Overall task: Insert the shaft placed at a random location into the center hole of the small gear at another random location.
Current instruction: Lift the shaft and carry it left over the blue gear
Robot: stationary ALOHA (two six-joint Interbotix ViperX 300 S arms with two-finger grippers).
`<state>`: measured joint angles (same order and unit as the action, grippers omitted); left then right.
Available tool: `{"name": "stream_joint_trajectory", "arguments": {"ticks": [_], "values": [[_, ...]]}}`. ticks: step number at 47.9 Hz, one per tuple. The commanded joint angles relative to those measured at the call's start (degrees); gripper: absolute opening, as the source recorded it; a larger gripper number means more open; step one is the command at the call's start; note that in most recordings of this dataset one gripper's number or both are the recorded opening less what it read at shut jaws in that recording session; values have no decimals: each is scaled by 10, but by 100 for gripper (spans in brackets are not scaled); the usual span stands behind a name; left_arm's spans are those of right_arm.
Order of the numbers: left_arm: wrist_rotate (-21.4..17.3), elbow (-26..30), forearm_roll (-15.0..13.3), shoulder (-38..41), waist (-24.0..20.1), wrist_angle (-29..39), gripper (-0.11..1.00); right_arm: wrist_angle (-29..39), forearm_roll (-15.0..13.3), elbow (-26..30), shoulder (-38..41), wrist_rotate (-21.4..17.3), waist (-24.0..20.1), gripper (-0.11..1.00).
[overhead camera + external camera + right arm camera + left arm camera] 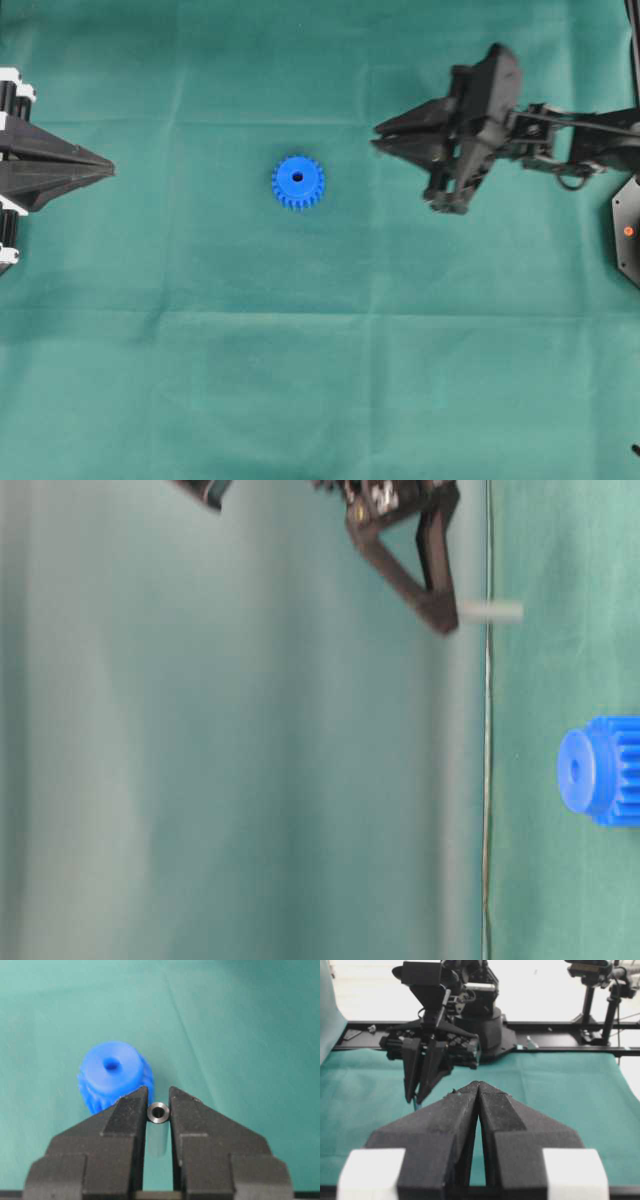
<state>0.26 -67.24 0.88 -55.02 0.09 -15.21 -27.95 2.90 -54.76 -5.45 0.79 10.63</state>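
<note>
- A bright blue small gear (298,182) sits on a green cloth-covered worktop (320,380), roughly in the middle of the overhead view, its raised hub facing up so that the dark center hole (297,177) is open from above.
- The right gripper (159,1110) is closed on the shaft (159,1112), a thin silver-grey pin. In the right wrist view the shiny round end of the pin shows pinched between the two black fingertips (132,1105), which press on it from either side.
- The pin appears to be held across the line of the fingers, end downward (a hold that would suit pushing it tip-first into a hole).
- In the table-level view the shaft (492,611) projects from the tip of the right gripper (440,615) and hangs clear of the cloth.
- The gear lies well apart from the right gripper (385,135) in the overhead view, off toward the middle of the worktop. In the right wrist view the gear (114,1077) appears just beyond the fingertips and a little to their left, so the hole (111,1065) is not yet in line with the pin.
- The left gripper (105,168) rests at the left edge of the overhead view, far from the gear, fingers pressed together and holding nothing; the left wrist view shows its fingers (505,1130) meeting at the tips.
</note>
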Motion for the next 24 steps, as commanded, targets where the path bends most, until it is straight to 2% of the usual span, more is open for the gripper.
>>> {"name": "stream_joint_trajectory", "arguments": {"ticks": [1, 13, 24], "values": [[1, 11, 1, 4, -1, -4, 0, 9, 1, 48, 18, 1, -9, 13], [1, 11, 1, 5, -1, -4, 0, 53, -2, 141, 76, 3, -20, 13], [0, 11, 1, 5, -1, -4, 0, 66, -2, 182, 101, 3, -25, 13]]}}
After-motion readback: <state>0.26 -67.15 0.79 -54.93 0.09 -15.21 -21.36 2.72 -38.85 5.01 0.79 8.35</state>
